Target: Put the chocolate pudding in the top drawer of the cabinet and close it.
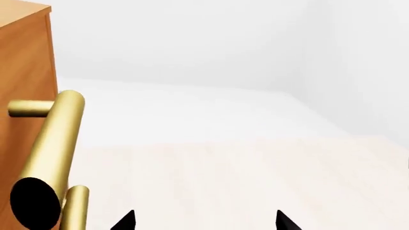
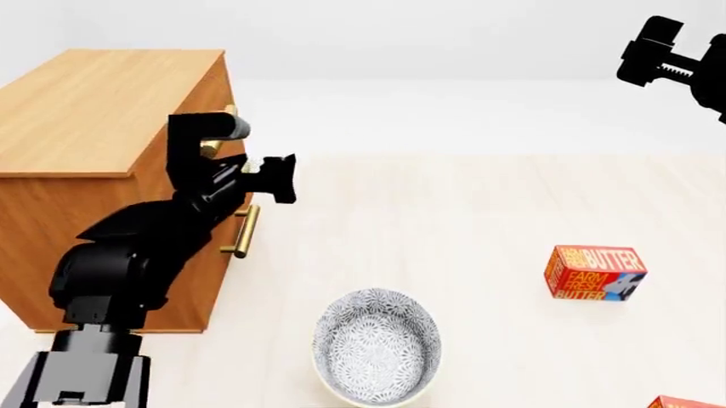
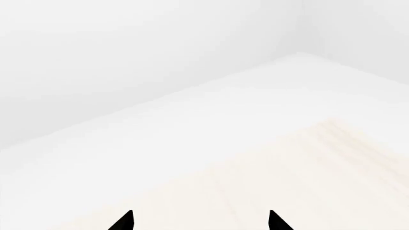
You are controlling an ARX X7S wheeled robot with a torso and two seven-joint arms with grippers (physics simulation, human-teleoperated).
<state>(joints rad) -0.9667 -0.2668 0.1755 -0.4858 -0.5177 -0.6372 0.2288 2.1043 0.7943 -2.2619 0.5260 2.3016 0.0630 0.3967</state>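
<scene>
Heads up: you can't pick out the chocolate pudding for sure in any view. The only candidate is a reddish box corner (image 2: 684, 401) poking in at the head view's 5 o'clock edge, and too little of it shows to read. So the pudding is either that box out on the worktop (image 2: 454, 212) or already shut away in the cabinet (image 2: 102, 110) at 9 o'clock. As far as your arm lets you see, no drawer front stands pulled out.

Your left end effector (image 2: 275, 178) is parked right up against the cabinet front. In its wrist view the fingers are spread with nothing between them, and the gold bar handle (image 1: 54, 143) sits just beside them, not inside. My guess is it's there for drawer work, whether pulling or having pushed, and the frames fit both. A second gold handle (image 2: 241, 231) shows lower down.

Your right end effector (image 2: 664, 61) hangs high at 1 o'clock, also spread and empty, well clear of everything.

The patterned bowl (image 2: 321, 327) at 6 o'clock and the butter box (image 2: 593, 272) at 4 o'clock look like bystanders.
</scene>
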